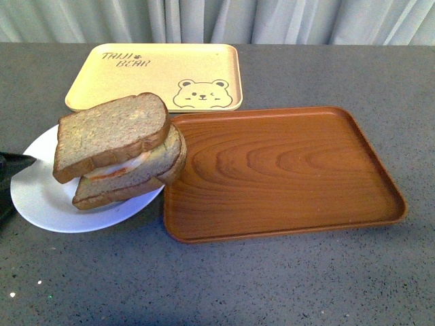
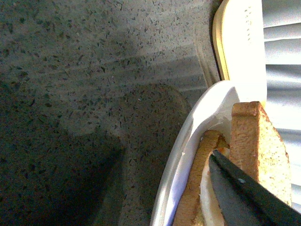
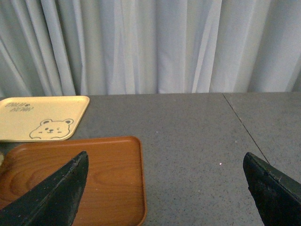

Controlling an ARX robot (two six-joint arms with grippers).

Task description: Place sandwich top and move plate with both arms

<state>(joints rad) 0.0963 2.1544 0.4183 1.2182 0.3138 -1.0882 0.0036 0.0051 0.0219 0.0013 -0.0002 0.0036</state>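
- The grey speckled worktop [image 1: 272, 285] fills nearly the whole scene, and pale pleated curtains [image 1: 272, 20] hang along its far edge at 12 o'clock.
- The brown wood-grain tray [image 1: 285, 170] is the biggest thing on it. It lies flat just right of centre and holds nothing.
- The yellow bear-print tray [image 1: 136, 81] sits at about 11 o'clock from the brown one, nearer the curtains, with its near corner close to the brown tray's far rim.
- The plate [image 1: 34, 197], round and white, is at 9 o'clock from the brown tray. Its edge meets that tray's left rim, but I cannot tell whether it rides on the rim or only touches it.
- The sandwich top [image 1: 109, 132] is already on the plate, lying tilted over the lower slice [image 1: 129, 183] and shifted towards 10 o'clock. A strip of pale and orange filling shows between the two slices. The stack's right end reaches over the brown tray's rim.
- The left arm [image 1: 8, 166] pokes in at 9 o'clock, its black tip at the plate's left rim. Its wrist camera shows two blurred dark fingers, one on each side of the plate's rim, but I cannot tell whether they grip it.
- The right jaws are spread wide and hold nothing. One finger [image 3: 51, 193] is over the brown tray's corner and the other finger is over bare worktop.
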